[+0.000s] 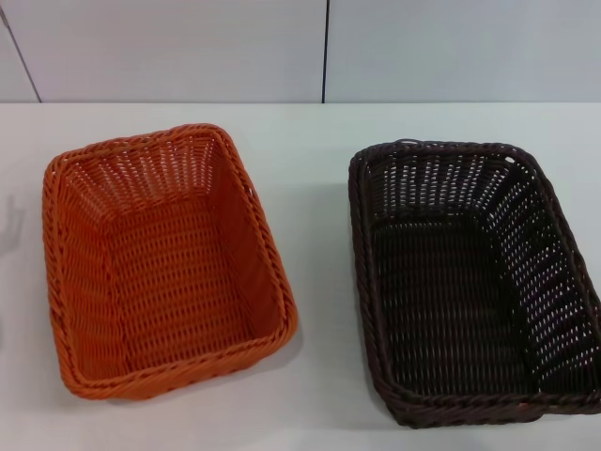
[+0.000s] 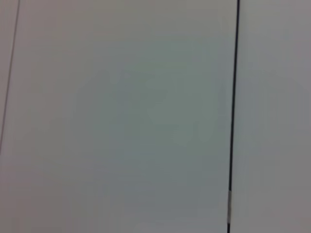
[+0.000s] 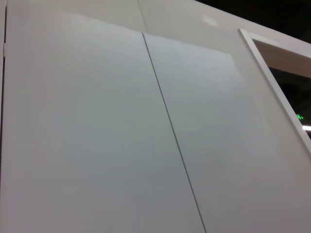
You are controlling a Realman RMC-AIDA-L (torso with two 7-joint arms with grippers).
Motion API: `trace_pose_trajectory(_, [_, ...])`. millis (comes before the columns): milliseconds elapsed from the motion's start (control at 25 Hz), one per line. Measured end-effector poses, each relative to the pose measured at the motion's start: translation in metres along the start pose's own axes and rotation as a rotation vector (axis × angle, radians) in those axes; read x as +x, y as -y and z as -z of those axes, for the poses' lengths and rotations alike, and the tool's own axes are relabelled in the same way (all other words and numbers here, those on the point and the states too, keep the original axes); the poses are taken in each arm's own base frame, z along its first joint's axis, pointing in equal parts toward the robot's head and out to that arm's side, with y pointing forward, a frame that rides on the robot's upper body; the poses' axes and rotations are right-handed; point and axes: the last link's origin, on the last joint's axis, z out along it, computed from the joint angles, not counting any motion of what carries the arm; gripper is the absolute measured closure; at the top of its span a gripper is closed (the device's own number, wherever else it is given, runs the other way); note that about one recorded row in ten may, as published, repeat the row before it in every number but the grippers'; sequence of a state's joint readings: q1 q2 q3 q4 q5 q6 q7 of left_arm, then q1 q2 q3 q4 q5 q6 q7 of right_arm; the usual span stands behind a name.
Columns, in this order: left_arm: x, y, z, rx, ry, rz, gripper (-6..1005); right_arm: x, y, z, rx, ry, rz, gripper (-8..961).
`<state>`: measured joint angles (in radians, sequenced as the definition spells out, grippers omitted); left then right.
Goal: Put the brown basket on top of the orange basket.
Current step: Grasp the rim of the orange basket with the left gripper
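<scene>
Neither gripper appears in any view, so their state cannot be told. The brown basket [image 1: 470,282] stands on the white table [image 1: 310,141], apart from the orange basket [image 1: 164,263]. Nothing has begun; next, an arm must reach the brown basket's rim.

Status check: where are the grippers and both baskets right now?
Neither gripper in view. Brown basket on the table, robot's right, empty, upright. Orange basket on the left, empty, apart from it. Nothing between them; stacking not started.
</scene>
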<state>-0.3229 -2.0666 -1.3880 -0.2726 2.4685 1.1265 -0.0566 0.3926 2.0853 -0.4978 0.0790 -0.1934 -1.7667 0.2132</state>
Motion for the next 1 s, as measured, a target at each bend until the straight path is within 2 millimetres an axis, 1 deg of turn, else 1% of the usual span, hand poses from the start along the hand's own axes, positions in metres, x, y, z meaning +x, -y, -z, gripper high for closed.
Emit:
trace_pose_trajectory(240, [-0.001, 0.000, 0.002, -0.006, 0.006, -0.003, 205, -0.005, 0.000, 0.009, -0.017, 0.020, 0.001, 135])
trace_pose_trajectory(280, [-0.005, 0.003, 0.008, -0.006, 0.021, -0.011, 205, -0.008, 0.002, 0.012, -0.019, 0.028, 0.007, 135])
trace_pose_trajectory(320, [-0.006, 0.004, 0.009, -0.004, 0.023, -0.011, 205, -0.008, 0.002, 0.012, -0.019, 0.028, 0.007, 135])
trace_pose_trajectory(480, [-0.005, -0.001, 0.010, -0.023, 0.016, -0.005, 206, -0.013, 0.009, 0.020, -0.011, 0.042, 0.020, 136])
trace_pose_trajectory(760, [-0.005, -0.002, 0.010, -0.035, 0.015, -0.019, 207, -0.010, 0.012, 0.021, -0.007, 0.013, -0.036, 135])
trace_pose_trajectory(840, [-0.004, -0.004, 0.010, -0.042, 0.009, -0.019, 207, -0.010, 0.012, 0.020, -0.011, 0.017, -0.044, 135])
trace_pose_trajectory(880, [0.002, -0.010, 0.007, -0.079, -0.020, -0.032, 208, -0.010, 0.010, 0.019, -0.023, 0.019, -0.047, 135])
trace_pose_trajectory(920, [0.002, -0.010, 0.007, -0.079, -0.020, -0.032, 208, -0.010, 0.010, 0.019, -0.023, 0.019, -0.047, 135])
trace_pose_trajectory(1000, [0.012, -0.021, -0.005, -0.133, -0.057, -0.052, 208, -0.009, 0.007, 0.018, -0.041, 0.017, -0.049, 135])
